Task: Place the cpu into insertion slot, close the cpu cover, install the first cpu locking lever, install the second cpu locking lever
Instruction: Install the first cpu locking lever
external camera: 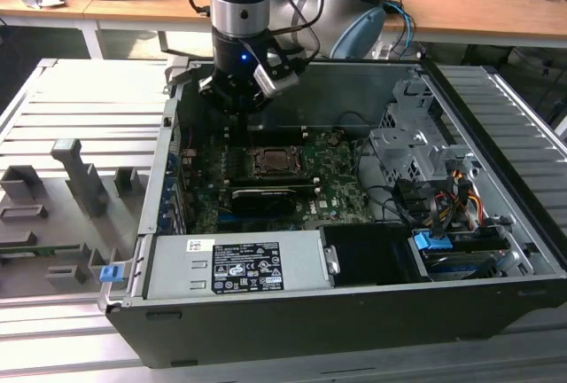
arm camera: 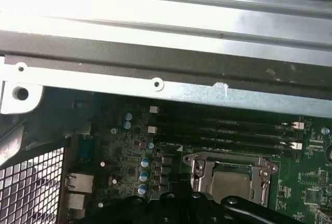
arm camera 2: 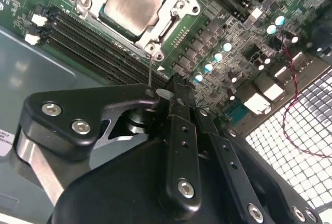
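Over the open computer case (external camera: 354,316) I have the arm reaching straight down, with the gripper (external camera: 233,115) low above the green motherboard (external camera: 337,192). It is near the insertion slot (external camera: 270,162), on the side toward the case's far wall. In the second wrist view the cpu (arm camera 2: 132,1) sits flat in the slot, its pale metallic face up. The cpu cover (arm camera 2: 168,24) lies down around it, so the chip shows through the square centre opening. A thin metal lever (arm camera 2: 149,71) runs from the slot's near corner straight toward the tip of the gripper (arm camera 2: 174,84) and ends right at it. I cannot tell whether they touch, but the gripper is pressed together. In the first wrist view the cpu (arm camera: 231,185) lies beside the long dark memory slots (arm camera: 223,130), with a perforated metal grille (arm camera: 31,182) off to one side. The power supply (external camera: 235,263) fills the case's near edge in the exterior view, and a grey fixture tray (external camera: 71,188) lies outside the case on the exterior view's left.
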Tool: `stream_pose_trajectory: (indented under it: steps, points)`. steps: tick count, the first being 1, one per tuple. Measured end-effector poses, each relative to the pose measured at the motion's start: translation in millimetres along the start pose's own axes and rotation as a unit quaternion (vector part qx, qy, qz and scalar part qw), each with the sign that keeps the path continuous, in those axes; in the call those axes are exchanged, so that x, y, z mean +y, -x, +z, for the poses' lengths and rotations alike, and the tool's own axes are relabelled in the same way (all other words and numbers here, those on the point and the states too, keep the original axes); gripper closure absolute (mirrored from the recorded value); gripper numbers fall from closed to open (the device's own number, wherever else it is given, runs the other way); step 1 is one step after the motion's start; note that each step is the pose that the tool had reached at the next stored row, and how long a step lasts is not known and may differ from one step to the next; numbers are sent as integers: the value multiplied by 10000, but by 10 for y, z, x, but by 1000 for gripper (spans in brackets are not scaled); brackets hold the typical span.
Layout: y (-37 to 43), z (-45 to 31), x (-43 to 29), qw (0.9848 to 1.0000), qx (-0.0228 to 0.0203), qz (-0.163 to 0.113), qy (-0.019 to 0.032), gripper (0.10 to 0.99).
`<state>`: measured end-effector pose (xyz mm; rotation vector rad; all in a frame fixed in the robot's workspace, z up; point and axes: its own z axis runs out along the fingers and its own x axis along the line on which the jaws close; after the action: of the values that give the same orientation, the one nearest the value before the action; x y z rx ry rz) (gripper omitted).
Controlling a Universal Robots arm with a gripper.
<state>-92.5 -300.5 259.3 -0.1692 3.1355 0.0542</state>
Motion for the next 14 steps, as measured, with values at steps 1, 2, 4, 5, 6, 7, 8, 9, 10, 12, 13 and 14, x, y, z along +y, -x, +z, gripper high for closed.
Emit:
stream_pose_trajectory:
  steps: [1,2,4,5,6,7,8,9,10,12,13,14]
  points:
    - [2,1,17,10000,0,0,0,980]
    - [4,2,32,10000,-1,1,1,980]
    - [6,2,55,10000,0,0,0,980]
    - [10,4,88,10000,0,0,0,980]
    - [10,4,95,10000,0,1,0,980]
    - [11,4,97,10000,1,1,-1,980]
    - [16,4,97,10000,1,0,0,980]
    - [25,5,99,10000,-1,1,1,980]
    - [30,5,101,10000,-1,1,1,980]
    - [55,6,103,10000,0,2,0,980]
    - [75,8,101,10000,0,3,0,980]
    - [87,8,100,10000,0,4,0,980]
